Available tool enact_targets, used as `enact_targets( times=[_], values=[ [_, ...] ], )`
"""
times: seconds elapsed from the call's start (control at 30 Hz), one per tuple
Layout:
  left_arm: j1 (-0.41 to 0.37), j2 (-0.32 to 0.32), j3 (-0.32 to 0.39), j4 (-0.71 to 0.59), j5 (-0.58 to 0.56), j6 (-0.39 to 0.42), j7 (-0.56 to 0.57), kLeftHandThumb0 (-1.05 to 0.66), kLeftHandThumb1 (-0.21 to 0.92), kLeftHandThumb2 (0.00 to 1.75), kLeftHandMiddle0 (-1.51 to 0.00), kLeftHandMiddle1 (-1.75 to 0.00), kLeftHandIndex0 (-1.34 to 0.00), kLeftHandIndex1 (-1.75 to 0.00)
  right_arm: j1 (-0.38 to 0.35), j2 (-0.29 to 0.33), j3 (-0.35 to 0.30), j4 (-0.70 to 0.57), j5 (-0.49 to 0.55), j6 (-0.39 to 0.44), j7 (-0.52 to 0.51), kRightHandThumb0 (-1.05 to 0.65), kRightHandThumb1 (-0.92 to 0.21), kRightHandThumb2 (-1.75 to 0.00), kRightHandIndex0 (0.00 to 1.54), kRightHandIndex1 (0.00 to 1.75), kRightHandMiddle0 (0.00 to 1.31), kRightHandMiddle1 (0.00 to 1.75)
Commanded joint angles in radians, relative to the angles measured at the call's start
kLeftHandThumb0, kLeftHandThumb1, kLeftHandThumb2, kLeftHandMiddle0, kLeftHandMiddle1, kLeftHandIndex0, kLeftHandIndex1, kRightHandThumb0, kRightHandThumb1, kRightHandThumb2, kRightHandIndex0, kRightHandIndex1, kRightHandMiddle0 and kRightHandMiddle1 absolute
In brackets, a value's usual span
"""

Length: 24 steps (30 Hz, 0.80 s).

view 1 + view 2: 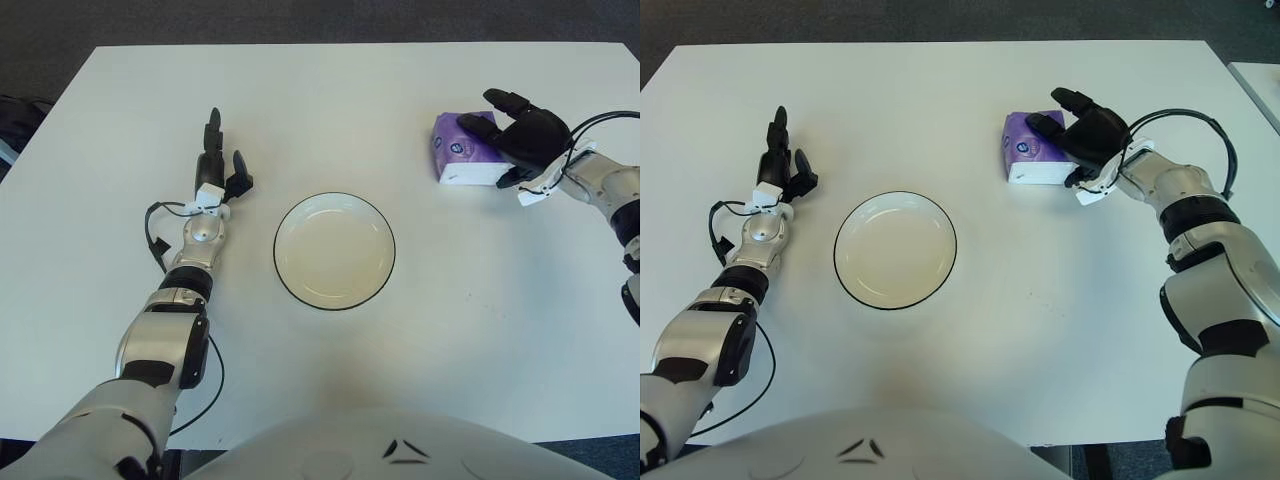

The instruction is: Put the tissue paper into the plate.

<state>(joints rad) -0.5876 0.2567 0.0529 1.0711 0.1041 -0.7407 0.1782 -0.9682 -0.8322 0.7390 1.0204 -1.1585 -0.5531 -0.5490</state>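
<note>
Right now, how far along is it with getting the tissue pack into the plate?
Early stage. Done: the right hand has reached the purple tissue pack, fingers draped over its top and right end. In hand: pushing the pack left with the hand still open; the pack sits on the table, not lifted. Left: grip, lift, carry left and set it in the plate, which holds nothing. The left hand shows left of the plate.

A white worktop [330, 110] carries a round white plate [335, 250] with a dark rim, lying near its middle, and a purple-and-white tissue pack [462, 161] lying toward the far right corner.
</note>
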Motion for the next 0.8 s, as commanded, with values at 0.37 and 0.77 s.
enact_targets(
  times=[0.37, 0.77],
  values=[
    [0.204, -0.043, -0.018, 0.125, 0.025, 0.011, 0.017, -0.92, 0.92, 1.07, -0.04, -0.01, -0.01, -0.01, 0.037, 0.031, 0.017, 0.01, 0.02, -0.096, -0.069, -0.63, -0.46, -0.76, 0.44, 0.14, 0.0, 0.75],
    [0.206, -0.051, 0.001, 0.128, 0.003, 0.02, 0.012, -0.92, 0.92, 1.06, -0.06, -0.01, -0.02, -0.03, 0.067, 0.033, 0.005, -0.002, 0.056, -0.109, -0.053, -0.55, -0.42, -0.85, 0.33, 0.63, 0.0, 0.95]
  ],
)
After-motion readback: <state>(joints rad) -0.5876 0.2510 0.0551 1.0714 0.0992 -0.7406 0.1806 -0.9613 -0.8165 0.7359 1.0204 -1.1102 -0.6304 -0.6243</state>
